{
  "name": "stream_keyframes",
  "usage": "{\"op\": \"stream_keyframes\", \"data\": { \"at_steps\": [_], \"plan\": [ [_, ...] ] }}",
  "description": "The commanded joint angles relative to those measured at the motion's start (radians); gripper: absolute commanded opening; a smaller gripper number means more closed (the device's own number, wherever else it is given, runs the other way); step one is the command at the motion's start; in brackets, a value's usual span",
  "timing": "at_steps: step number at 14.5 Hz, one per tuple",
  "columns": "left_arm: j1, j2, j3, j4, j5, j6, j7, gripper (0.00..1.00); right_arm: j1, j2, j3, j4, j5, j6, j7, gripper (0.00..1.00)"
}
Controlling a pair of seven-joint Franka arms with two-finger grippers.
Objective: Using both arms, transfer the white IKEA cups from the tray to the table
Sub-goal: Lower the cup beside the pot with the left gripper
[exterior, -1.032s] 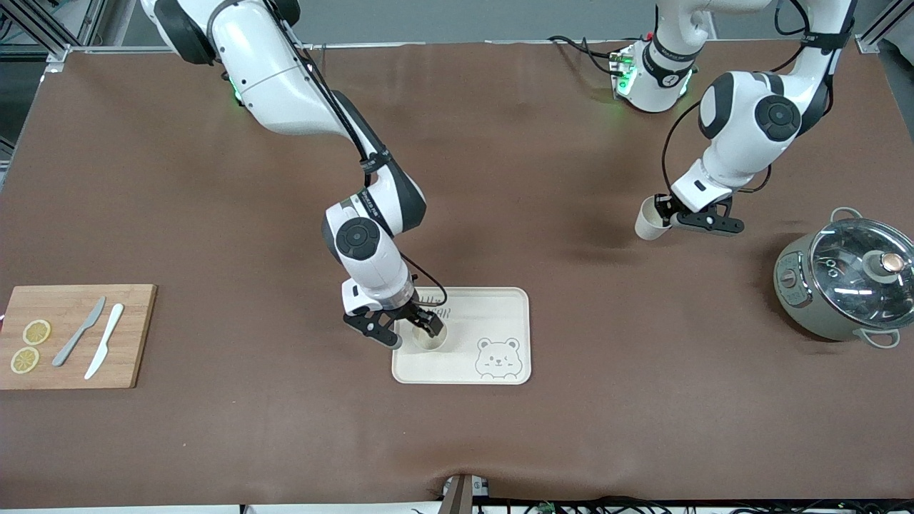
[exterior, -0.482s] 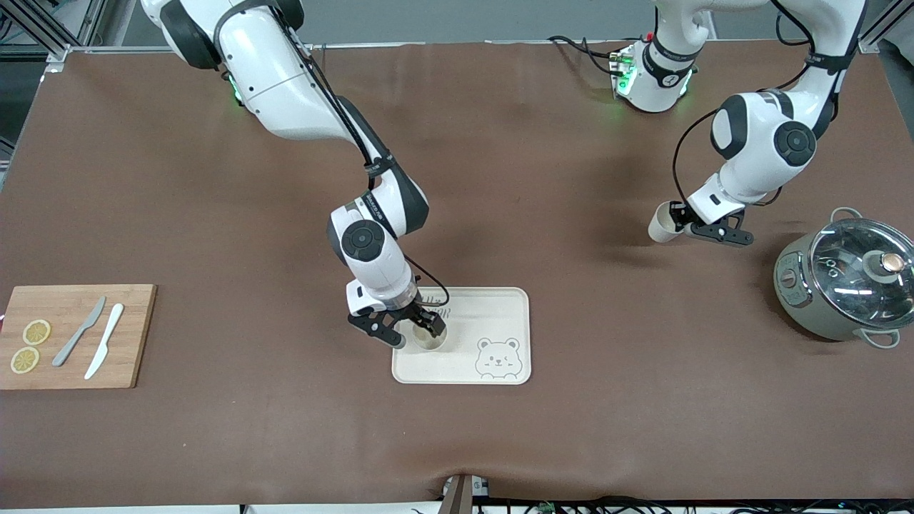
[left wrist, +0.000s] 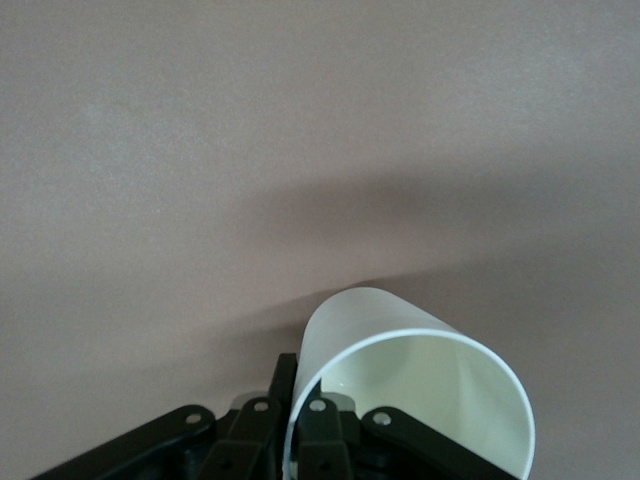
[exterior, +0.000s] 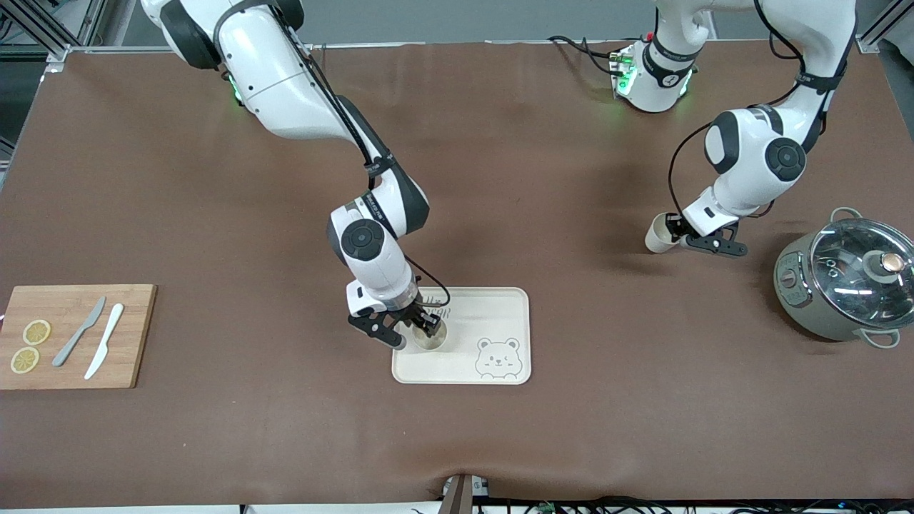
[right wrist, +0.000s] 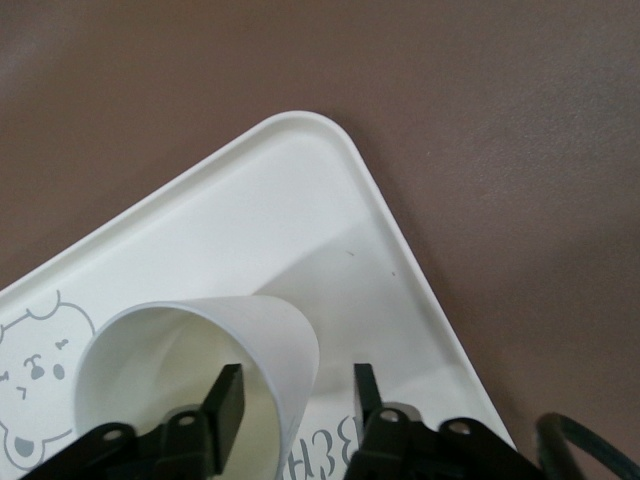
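Right end effector (exterior: 415, 333) astride cup (exterior: 428, 340) wall.

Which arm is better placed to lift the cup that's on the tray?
Right: the right gripper straddles the rim of the cup on the tray. The left gripper already holds the other cup.

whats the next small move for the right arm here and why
Probably finish closing the right gripper on the cup, then lift it straight up. One finger is inside the rim and the other outside the wall, and the cup sits on the tray. The left gripper holds the other cup over the table.
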State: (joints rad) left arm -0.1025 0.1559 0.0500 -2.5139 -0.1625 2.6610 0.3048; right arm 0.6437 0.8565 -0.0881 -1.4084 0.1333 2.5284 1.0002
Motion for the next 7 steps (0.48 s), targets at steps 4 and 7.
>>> {"op": "stream_keyframes", "data": {
  "at_steps": [4,7],
  "plan": [
    [0.006,0.051,-0.007,0.032,-0.034,0.045,0.045,0.00,0.010,0.019,-0.012,0.031,0.002,-0.003,0.014,0.00],
    [0.006,0.059,-0.007,0.038,-0.034,0.051,0.049,0.99,0.010,0.019,-0.012,0.031,-0.001,-0.003,0.012,0.00]
  ]
}}
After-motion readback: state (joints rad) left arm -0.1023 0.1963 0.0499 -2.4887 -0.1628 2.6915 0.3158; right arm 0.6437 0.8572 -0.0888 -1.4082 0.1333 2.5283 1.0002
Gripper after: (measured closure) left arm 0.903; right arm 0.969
